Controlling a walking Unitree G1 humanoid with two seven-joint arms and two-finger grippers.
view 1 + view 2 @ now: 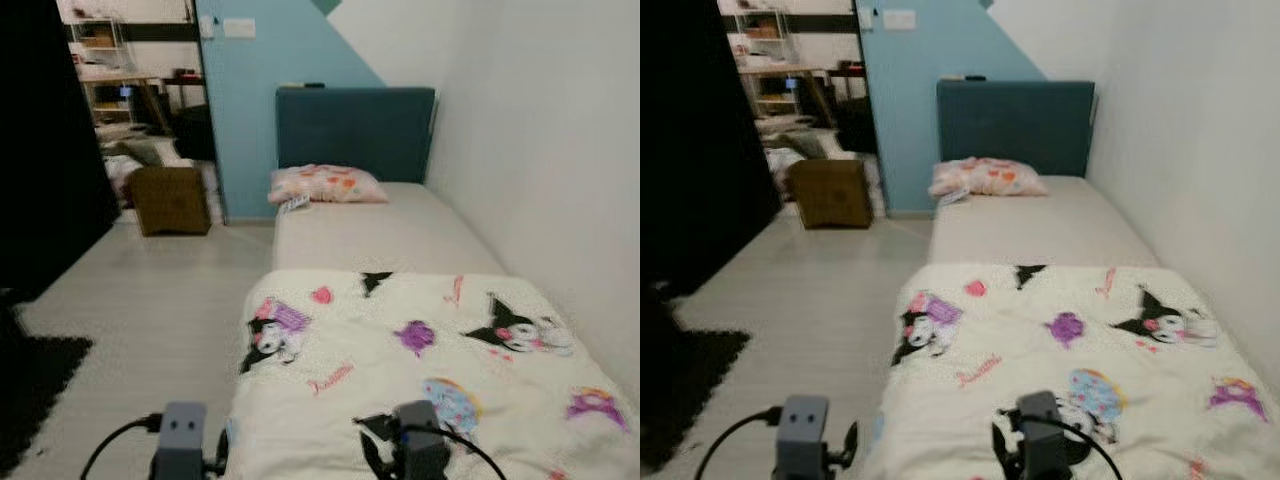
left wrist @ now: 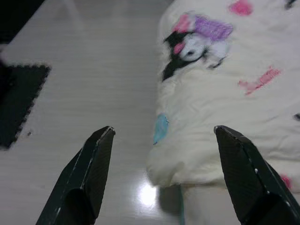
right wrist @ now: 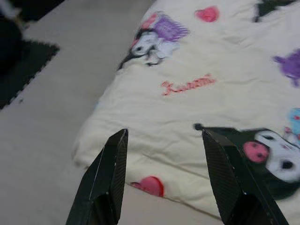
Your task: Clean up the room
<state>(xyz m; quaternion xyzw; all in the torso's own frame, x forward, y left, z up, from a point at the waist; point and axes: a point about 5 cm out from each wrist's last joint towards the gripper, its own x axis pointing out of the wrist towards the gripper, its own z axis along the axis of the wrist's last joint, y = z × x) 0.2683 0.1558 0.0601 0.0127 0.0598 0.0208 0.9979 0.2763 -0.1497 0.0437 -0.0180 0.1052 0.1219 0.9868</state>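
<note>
A cream blanket [image 1: 420, 370] printed with cartoon characters lies spread over the near half of a narrow bed [image 1: 385, 235]. A pink patterned pillow [image 1: 325, 185] rests at the far end against a dark teal headboard [image 1: 355, 130]. My left gripper [image 2: 161, 176] is open, hovering over the floor beside the blanket's near left corner [image 2: 187, 159]. My right gripper [image 3: 164, 178] is open too, just above the blanket's near edge [image 3: 154, 154]. Both wrists show at the bottom of the head views, left [image 1: 182, 440] and right [image 1: 420, 445].
The bed runs along a white wall [image 1: 560, 150] on the right. Pale wood floor [image 1: 150, 310] stretches on the left, with a black mat [image 1: 35, 385] at the near left. A brown box [image 1: 170, 200] stands by a doorway into a cluttered room.
</note>
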